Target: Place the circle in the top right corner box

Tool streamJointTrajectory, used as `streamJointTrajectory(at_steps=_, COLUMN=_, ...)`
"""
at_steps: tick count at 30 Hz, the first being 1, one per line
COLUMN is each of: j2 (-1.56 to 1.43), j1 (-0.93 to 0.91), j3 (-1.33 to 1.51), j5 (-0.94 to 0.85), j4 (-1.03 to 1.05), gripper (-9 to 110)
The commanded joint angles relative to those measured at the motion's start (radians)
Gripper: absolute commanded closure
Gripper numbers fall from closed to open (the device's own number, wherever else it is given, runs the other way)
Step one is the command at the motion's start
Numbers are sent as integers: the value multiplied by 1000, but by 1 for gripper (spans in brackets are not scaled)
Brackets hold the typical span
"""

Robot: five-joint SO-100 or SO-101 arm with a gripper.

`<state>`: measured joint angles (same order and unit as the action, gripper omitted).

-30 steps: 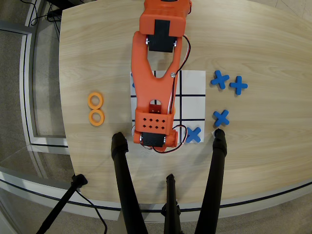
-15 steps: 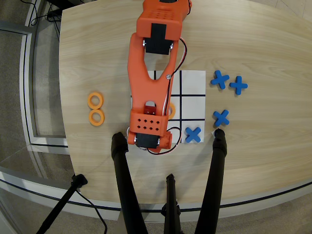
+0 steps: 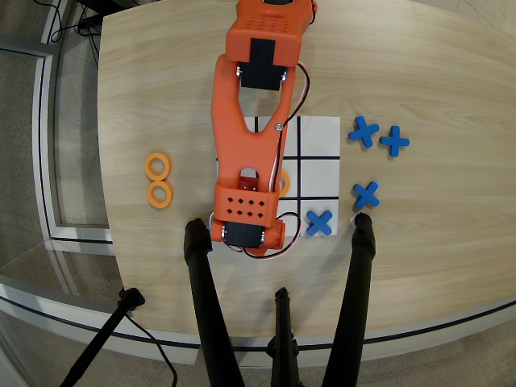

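Part of an orange ring (image 3: pixel 284 182) shows in the middle cell of the paper grid (image 3: pixel 319 173), half covered by the orange arm. The top right corner box (image 3: pixel 319 137) in this view is plain white with nothing in it. My gripper (image 3: pixel 246 230) hangs over the grid's lower left part, and its fingers are hidden under its own body, so I cannot tell whether it is open or shut. Two more orange rings (image 3: pixel 159 180) lie together on the table left of the grid. A blue cross (image 3: pixel 320 222) lies in the bottom right cell.
Three blue crosses lie right of the grid: two (image 3: pixel 379 136) side by side near its top, one (image 3: pixel 365 194) lower down. Black tripod legs (image 3: pixel 201 306) (image 3: pixel 355 290) stand at the table's near edge. The arm covers the grid's left column.
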<state>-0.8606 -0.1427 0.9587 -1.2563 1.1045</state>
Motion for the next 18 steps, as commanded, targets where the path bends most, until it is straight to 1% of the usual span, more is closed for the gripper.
streamJointTrajectory(at_steps=1, j2=-18, j1=-11, j3=-57, j5=-9, j4=23, gripper=93)
streamJointTrajectory(at_steps=5, j2=-101, j1=-21, j3=-83, j5=-37, j4=124, gripper=93)
streamJointTrajectory(at_steps=9, j2=-365, j1=-21, j3=20, j5=-83, j4=318, gripper=93)
streamJointTrajectory(at_steps=13, j2=-810, j1=14, j3=397, j5=-150, j4=371, gripper=93)
streamJointTrajectory(at_steps=15, j2=-1048, j1=43, j3=649, j5=-219, j4=353, gripper=93)
streamJointTrajectory(at_steps=18, j2=-1388, j1=80, j3=1039, j5=-287, j4=267, gripper=93)
